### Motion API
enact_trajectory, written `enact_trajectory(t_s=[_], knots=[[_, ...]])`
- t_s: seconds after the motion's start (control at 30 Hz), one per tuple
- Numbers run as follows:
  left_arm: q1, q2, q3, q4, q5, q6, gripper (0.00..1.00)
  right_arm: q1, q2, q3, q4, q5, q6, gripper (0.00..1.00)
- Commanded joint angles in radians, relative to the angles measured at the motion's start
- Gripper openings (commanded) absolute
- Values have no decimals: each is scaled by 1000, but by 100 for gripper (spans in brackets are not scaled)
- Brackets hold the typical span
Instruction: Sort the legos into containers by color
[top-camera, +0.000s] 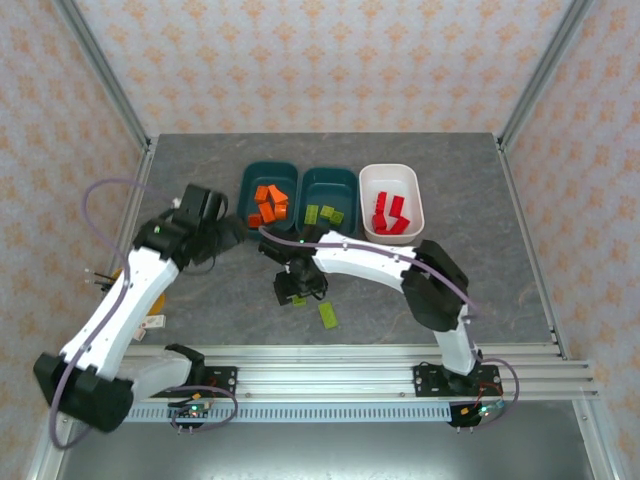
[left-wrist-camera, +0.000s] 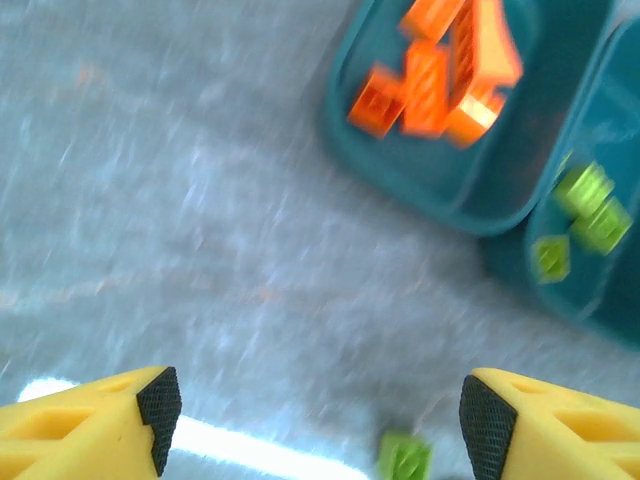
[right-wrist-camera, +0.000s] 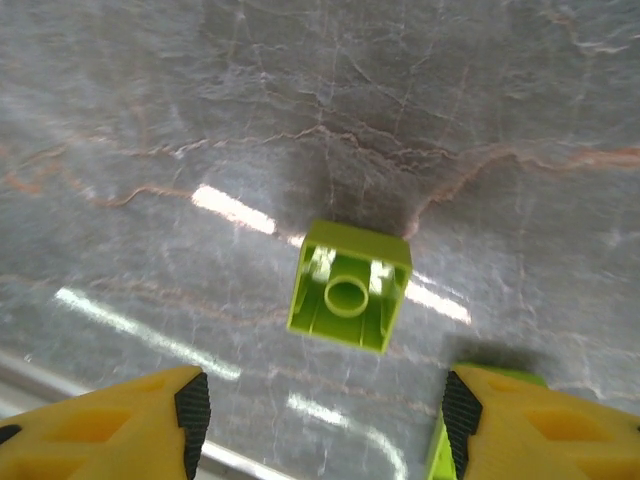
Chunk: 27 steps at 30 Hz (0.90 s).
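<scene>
Orange legos (top-camera: 269, 205) lie in the left teal container (top-camera: 266, 172), olive-green legos (top-camera: 325, 214) in the middle teal container (top-camera: 329, 178), and red legos (top-camera: 390, 214) in the white container (top-camera: 391, 176). My right gripper (top-camera: 292, 292) hangs open low over the table. A square green lego (right-wrist-camera: 348, 288) lies upside down just ahead of its fingers (right-wrist-camera: 190, 405), and a second green lego (top-camera: 328, 315) lies beside its right finger. My left gripper (left-wrist-camera: 315, 410) is open and empty over bare table, near the corner of the orange-filled container (left-wrist-camera: 420, 175). The left wrist view is blurred.
The grey table (top-camera: 480, 270) ends at a metal rail (top-camera: 330, 380) along the near edge. A yellow object with pencils (top-camera: 110, 275) sits at the left edge under the left arm. Open table lies right of the right arm.
</scene>
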Motion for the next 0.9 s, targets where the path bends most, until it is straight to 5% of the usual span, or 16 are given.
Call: enact_trajectory(t_s=[0.0,0.43,0.67,0.87], knots=[[-41,-152,-110,-120,-51,-89,78,2,24,27,-29,6,59,65],[-44,-308,-130,-212,-27,-82,78,4,130,59,-8,61,94,50],[-56,-307,-141,-159,13,-66,77,4,132,75,-24,108,81,30],[-84,-267,-140,-29,99,-35,77,-47,31,105,-70,165,50,27]])
